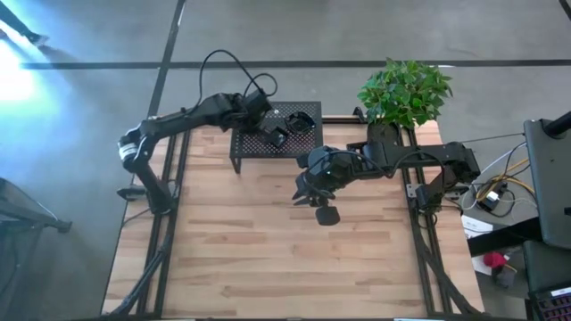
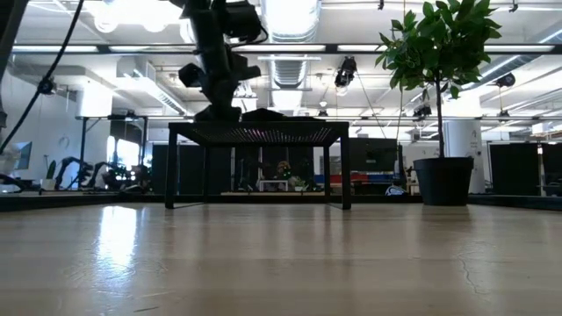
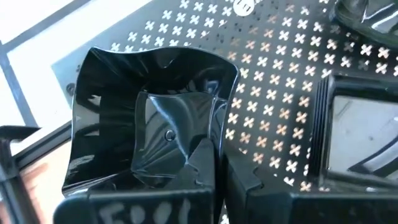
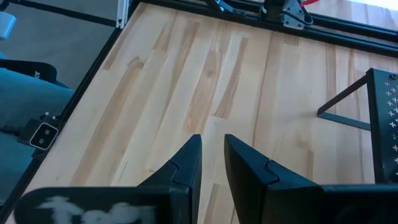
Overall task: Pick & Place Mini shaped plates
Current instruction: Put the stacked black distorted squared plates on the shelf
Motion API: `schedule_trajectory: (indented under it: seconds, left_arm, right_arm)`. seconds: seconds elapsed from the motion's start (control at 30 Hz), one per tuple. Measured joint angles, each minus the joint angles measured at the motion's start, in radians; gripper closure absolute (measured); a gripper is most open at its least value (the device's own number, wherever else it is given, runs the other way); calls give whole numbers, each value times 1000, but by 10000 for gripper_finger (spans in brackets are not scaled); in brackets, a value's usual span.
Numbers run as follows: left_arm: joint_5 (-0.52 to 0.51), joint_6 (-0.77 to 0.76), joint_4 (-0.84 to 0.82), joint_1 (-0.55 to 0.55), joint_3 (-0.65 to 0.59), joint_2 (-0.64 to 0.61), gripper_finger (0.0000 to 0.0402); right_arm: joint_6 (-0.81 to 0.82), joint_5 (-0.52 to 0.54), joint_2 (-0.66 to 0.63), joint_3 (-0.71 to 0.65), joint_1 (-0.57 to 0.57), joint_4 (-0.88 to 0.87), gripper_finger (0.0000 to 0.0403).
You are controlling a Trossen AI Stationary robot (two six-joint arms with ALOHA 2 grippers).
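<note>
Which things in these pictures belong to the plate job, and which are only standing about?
Belonging to the job:
- small glossy black plates, on the stand
- wavy-rimmed black plate gripped at its rim by the shut left gripper
- right gripper, empty above the table

Only standing about:
- black perforated metal stand
- green potted plant
- wooden table

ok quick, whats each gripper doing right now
Left gripper: closed on the rim of a mini shaped plate on the perforated stand.
Right gripper: slightly open, empty, over the table.
</note>
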Motion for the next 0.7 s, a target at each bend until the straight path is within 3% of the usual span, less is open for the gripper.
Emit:
schedule_trajectory:
  seconds: [0.7]
  left_arm:
    - [16, 19, 45, 1, 0, 13, 388]
  right_arm:
    - [-1, 0, 0, 0, 0, 0, 339]
